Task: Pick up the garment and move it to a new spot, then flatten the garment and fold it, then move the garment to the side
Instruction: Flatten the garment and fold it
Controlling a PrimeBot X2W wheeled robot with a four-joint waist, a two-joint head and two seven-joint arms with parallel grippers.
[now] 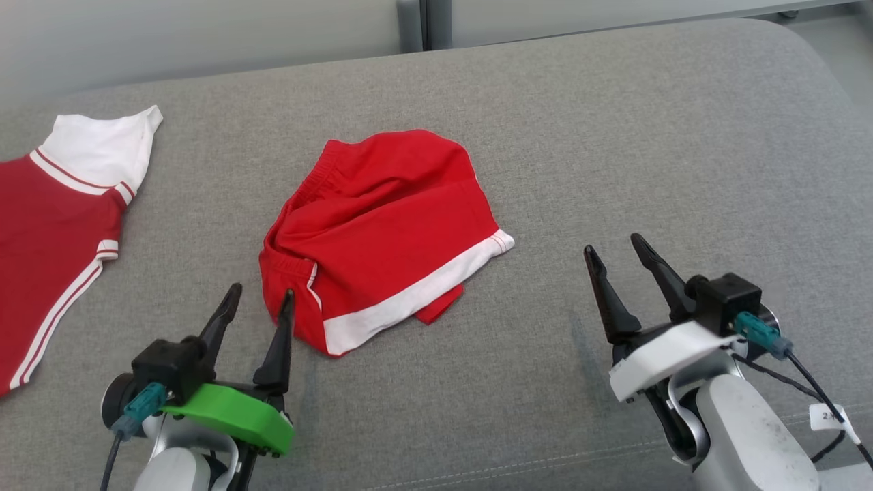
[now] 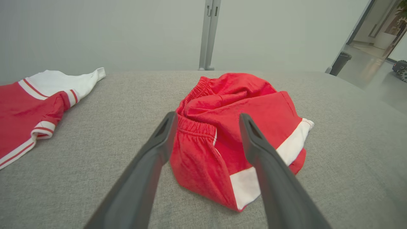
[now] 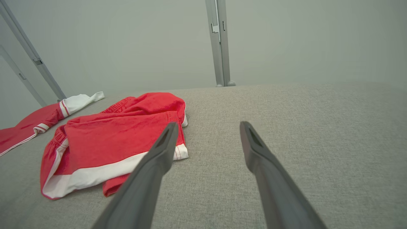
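The garment is a pair of red shorts with a white hem band, lying crumpled in the middle of the grey cushion. It also lies ahead in the left wrist view and to the left in the right wrist view. My left gripper is open just in front of the garment's near left corner, fingers pointing at the elastic waistband, nothing between them. My right gripper stands open over bare cushion to the garment's right, well apart from it.
A second red garment with white trim lies flat at the cushion's far left. Behind the cushion stand a pale wall and a grey metal post. Bare cushion stretches to the right. A dark bin stands on the floor beyond.
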